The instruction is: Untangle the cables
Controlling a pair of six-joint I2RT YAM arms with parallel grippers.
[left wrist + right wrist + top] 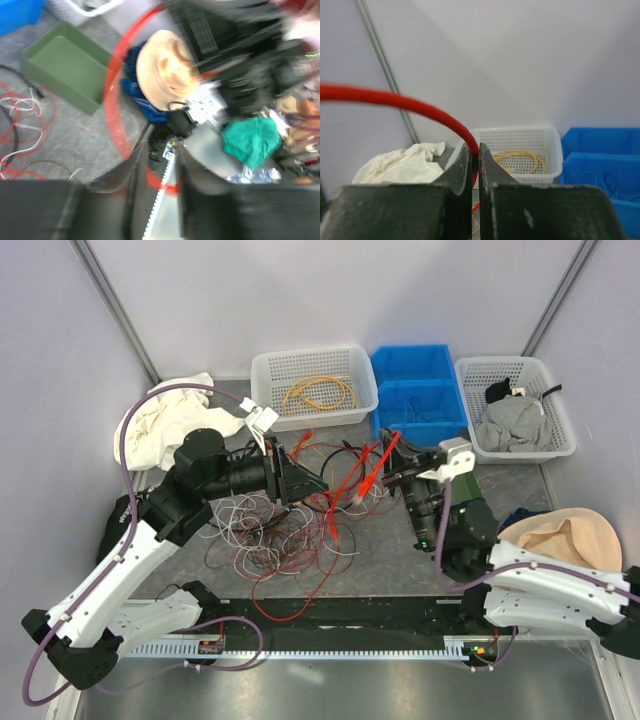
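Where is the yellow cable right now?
Top view: the yellow cable lies coiled in the white basket at the back, just left of the blue bin.

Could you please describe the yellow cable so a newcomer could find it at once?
At the back of the table, find the left white basket. The yellow cable lies coiled inside, alone, apart from the red and white tangle in front.

One camera looks down on the table (400,560) from high at its near edge. The right wrist's sits close behind its fingers (462,172), facing the far white basket (520,131) both show. Left wrist's is blurred.
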